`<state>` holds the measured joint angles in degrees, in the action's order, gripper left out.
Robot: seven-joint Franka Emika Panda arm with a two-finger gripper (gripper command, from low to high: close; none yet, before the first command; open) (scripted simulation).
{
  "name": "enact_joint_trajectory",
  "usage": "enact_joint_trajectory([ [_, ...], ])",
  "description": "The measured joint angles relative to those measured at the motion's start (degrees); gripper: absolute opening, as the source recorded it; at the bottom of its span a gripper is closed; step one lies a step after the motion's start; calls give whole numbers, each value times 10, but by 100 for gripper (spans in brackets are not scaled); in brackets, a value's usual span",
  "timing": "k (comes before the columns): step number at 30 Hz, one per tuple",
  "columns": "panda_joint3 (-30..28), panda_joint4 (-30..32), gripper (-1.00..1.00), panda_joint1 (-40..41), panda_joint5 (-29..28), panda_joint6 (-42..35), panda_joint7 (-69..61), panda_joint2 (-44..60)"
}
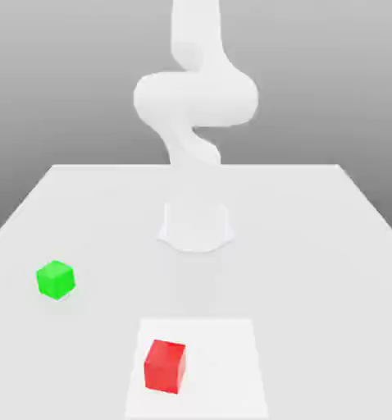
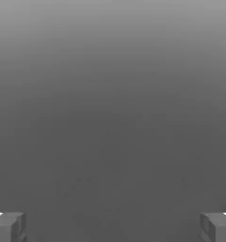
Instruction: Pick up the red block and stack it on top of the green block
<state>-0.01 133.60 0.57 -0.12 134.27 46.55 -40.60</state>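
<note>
Gaping claw (image 2: pixel 113 227), red block (image 1: pixel 165 366) untouched

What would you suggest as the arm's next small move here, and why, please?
Probably bring the open end effector over the red block and down: its fingers stand wide apart with nothing between them, and the block sits free on the table, apart from the green block.

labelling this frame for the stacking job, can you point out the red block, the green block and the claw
small red cube block (image 1: pixel 165 366): exterior view, on its front face.
small green cube block (image 1: pixel 56 280): exterior view, middle of the cube.
two-finger claw (image 2: pixel 113 227): hand view, midway between its open fingertips.
</note>
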Motion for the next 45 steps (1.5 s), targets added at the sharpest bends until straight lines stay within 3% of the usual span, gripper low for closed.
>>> enact_joint_trajectory([
  [21,-16,153,0,36,3,209,50,440],
  [27,-11,150,0,41,12,302,47,564],
  [28,-10,148,-100,42,13,317,46,582],
  [35,-9,148,-100,43,12,319,47,584],
  [41,-19,167,-100,48,1,231,59,476],
  [45,-80,211,-100,159,-41,213,129,412],
])
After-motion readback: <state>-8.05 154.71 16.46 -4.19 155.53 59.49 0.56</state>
